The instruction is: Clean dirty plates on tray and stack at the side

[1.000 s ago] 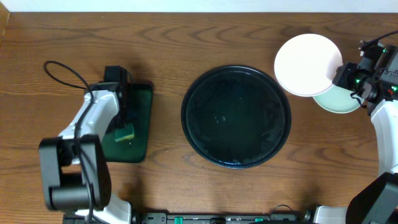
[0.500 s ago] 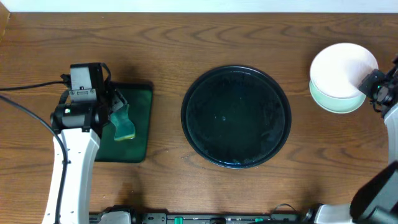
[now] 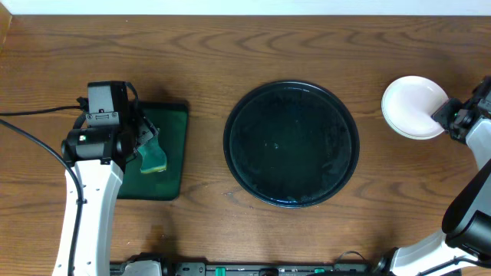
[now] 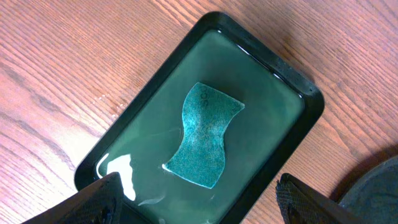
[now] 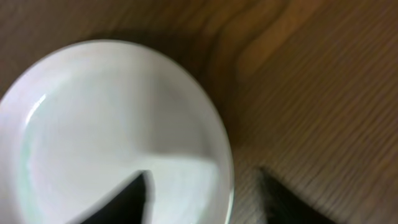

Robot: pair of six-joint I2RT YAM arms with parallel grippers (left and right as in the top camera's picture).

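The round black tray (image 3: 291, 144) lies in the middle of the table with nothing on it. At the far right the plates (image 3: 414, 107) sit stacked on the wood, a clean white one on top (image 5: 118, 130). My right gripper (image 3: 446, 115) (image 5: 205, 199) is open at the stack's right edge. One finger is over the top plate and the other is outside its rim. My left gripper (image 3: 144, 142) (image 4: 199, 211) hangs open above the teal sponge (image 4: 204, 135), holding nothing.
The sponge (image 3: 153, 157) lies in a rectangular dark-green tray (image 3: 175, 123) (image 4: 292, 81) at the left, wet inside. A black cable (image 3: 31, 115) runs off the left arm. The table's far edge meets a white wall.
The right arm carried the white plate right and lowered it onto the stack, then its jaws opened. The left arm swung back from the sponge with its jaws opening wider; the sponge stays in the green tray.
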